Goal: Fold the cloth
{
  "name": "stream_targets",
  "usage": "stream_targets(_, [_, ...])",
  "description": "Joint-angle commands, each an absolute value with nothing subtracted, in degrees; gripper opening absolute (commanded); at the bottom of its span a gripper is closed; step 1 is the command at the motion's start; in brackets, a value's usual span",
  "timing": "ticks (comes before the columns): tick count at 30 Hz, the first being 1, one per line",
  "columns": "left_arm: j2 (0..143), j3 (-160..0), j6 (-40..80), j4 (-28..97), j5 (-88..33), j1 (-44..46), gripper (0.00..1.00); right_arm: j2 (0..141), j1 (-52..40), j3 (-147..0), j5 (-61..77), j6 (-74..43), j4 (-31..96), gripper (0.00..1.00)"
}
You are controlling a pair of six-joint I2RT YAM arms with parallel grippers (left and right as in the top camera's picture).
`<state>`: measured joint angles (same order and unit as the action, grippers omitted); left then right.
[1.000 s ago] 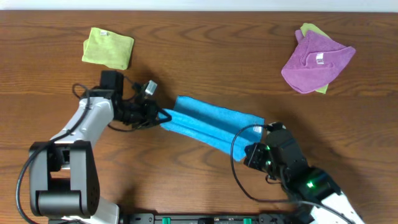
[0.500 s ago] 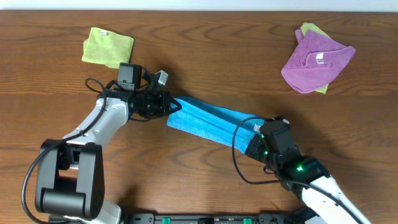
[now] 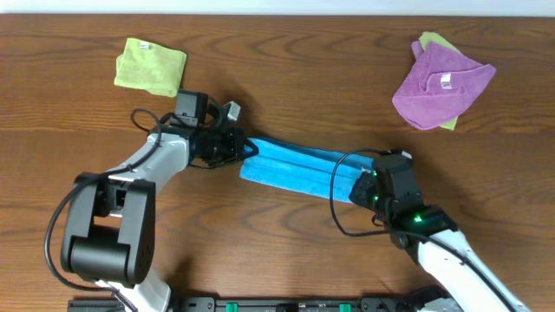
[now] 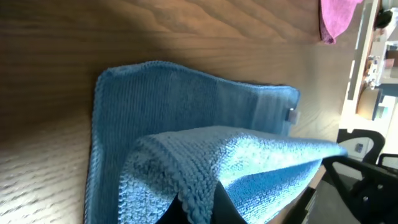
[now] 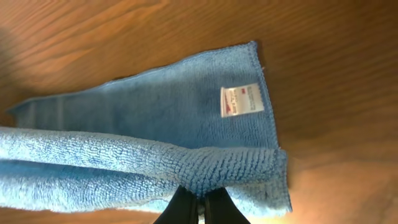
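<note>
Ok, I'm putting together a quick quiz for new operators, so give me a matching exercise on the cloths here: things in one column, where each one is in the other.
Things:
1. blue cloth
2. purple cloth
3. lone green cloth

Places:
A. back right, lying partly over a second green cloth
B. back left, by itself
C. in the middle, pinched at both ends

Pairs: 1-C, 2-A, 3-B

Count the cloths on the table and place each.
4. The blue cloth at centre; light green cloth far left; purple cloth far right; a second green cloth peeks from under it, mostly hidden.
</note>
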<state>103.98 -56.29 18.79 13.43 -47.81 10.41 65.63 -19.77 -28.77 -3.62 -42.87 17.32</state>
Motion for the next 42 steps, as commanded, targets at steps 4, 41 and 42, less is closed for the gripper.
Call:
stream_targets(4, [104.6, -56.9, 20.4, 12.1, -44.8, 10.6, 0.06, 70.0, -16.9, -29.2, -7.3, -38.5, 14.4, 0.05])
stream_targets(41, [106.6, -56.9, 20.6, 9.0, -37.9, 13.8, 0.43, 79.4, -15.7, -29.8, -9.4, -34.6, 2.6, 0.43])
stream_targets(42, [106.6, -56.9, 20.5, 9.0, -37.9, 13.8, 0.44, 79.4, -15.7, -30.2, -9.0, -34.6, 2.8, 0.43])
